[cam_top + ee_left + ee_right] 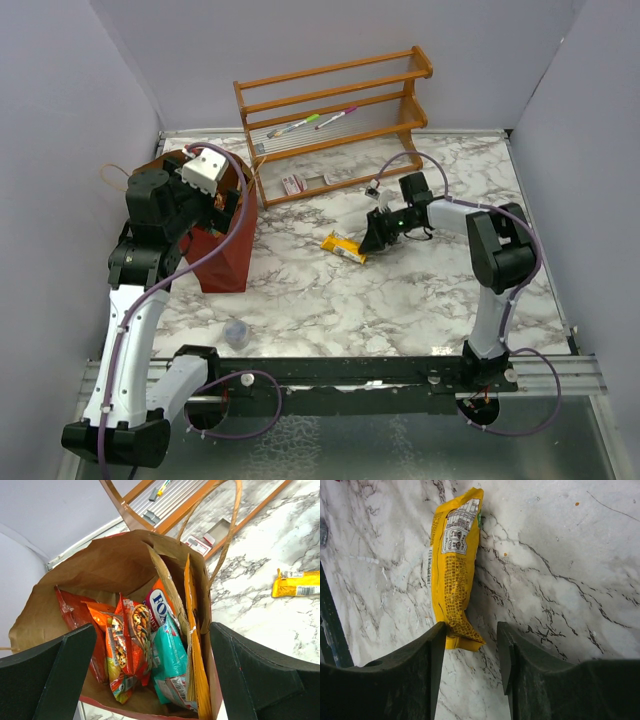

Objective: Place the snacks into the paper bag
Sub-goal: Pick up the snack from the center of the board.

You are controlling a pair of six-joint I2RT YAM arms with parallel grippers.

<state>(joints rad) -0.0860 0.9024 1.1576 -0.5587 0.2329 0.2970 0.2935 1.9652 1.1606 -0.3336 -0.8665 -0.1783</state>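
A yellow packet (pixel 454 570) lies flat on the marble counter (pixel 570 555), well apart from the paper bag (pixel 95 565), which already holds other snacks (pixel 131 635). The right claw (pixel 471 632) hangs over the packet's near end, jaws part-way apart and clamped on nothing, with only a corner between them. Centring over the packet before pinching should stop the foil slipping out. The left claw (pixel 152 630) hovers wide apart over the bag's mouth.

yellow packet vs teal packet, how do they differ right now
The yellow packet lies flat on the marble table; the teal packet stands on end inside the paper bag. The yellow packet lies alone; the teal packet is wedged among other snacks. The right tool sits at the yellow packet's end; the teal packet is untouched. Both are printed foil packets.
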